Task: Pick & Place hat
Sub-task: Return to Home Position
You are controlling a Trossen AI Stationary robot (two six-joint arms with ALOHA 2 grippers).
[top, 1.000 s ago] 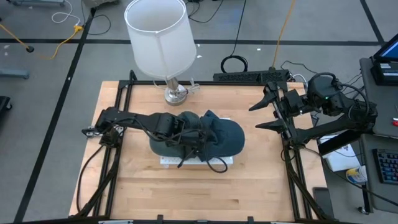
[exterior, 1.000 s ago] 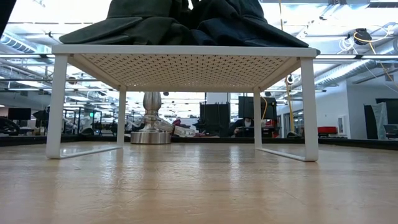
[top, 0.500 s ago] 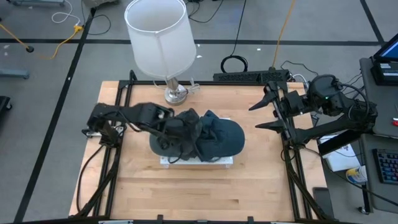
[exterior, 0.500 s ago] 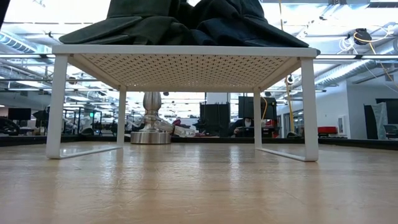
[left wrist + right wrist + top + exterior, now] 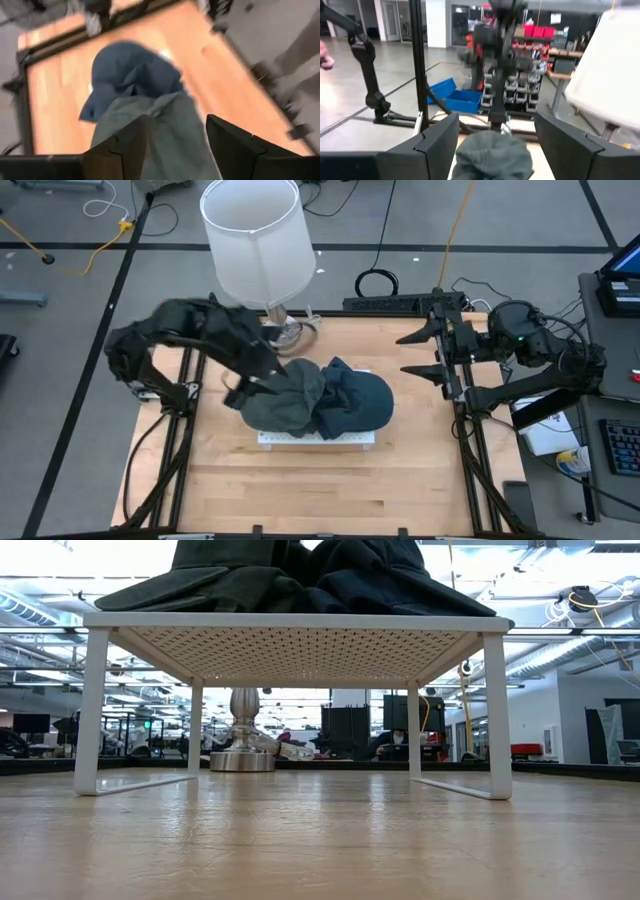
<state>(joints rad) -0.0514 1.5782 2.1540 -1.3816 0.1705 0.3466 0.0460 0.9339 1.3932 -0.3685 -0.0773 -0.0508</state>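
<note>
Two hats sit side by side on a white mesh rack [image 5: 300, 440] [image 5: 300, 620] at the table's middle. A dark green hat [image 5: 285, 402] [image 5: 170, 145] [image 5: 230, 580] is on the left and a dark blue cap [image 5: 360, 398] [image 5: 132, 70] [image 5: 390, 575] on the right. My left gripper [image 5: 250, 383] [image 5: 177, 125] is open, raised over the green hat's left edge and touching nothing. My right gripper [image 5: 410, 352] [image 5: 495, 125] waits open by the table's right edge, facing the hats.
A lamp with a white shade [image 5: 255, 240] stands on a metal base [image 5: 283, 332] [image 5: 243, 740] at the table's far edge, close behind my left arm. Black frame rails run along both table sides. Bare wood lies near the rack's front.
My left gripper has drawn back from over the middle of the hats toward the table's left and far side, rising as it went. Both hats have stayed on the rack.
</note>
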